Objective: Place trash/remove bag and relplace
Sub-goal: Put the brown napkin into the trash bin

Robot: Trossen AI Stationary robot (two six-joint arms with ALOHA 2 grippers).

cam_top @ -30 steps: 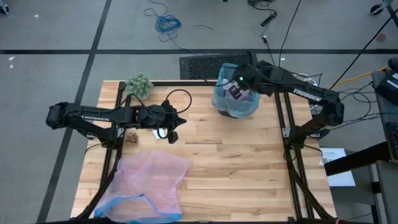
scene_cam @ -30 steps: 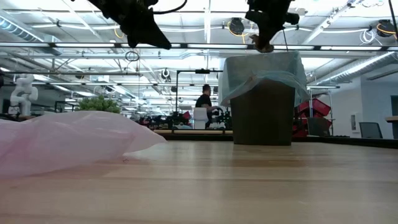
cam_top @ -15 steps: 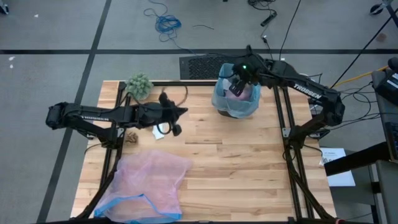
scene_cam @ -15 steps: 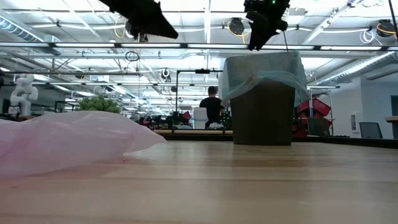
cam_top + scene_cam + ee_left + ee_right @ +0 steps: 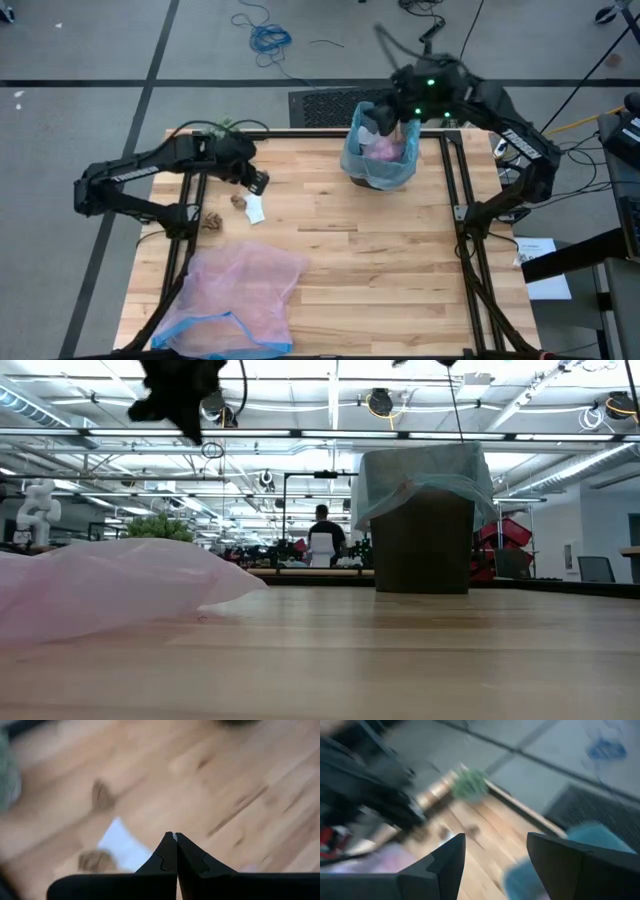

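High view: the right hand [image 5: 378, 118] is held empty with fingers spread above the bag [image 5: 379, 168] — a pink wad [image 5: 381, 150] inside; the left hand [image 5: 257, 184], pinched shut, is poised over scraps [image 5: 239, 201] on the counter [image 5: 380, 260].

Pink bag [image 5: 232, 298] on the table's [image 5: 400, 270] near-left corner — a person [image 5: 322, 538] sits beyond.

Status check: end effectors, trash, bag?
Left end effector shut, empty, above white scrap. Right end effector open, empty, over the bin. Pink wad inside blue bag. Brown scraps on table.
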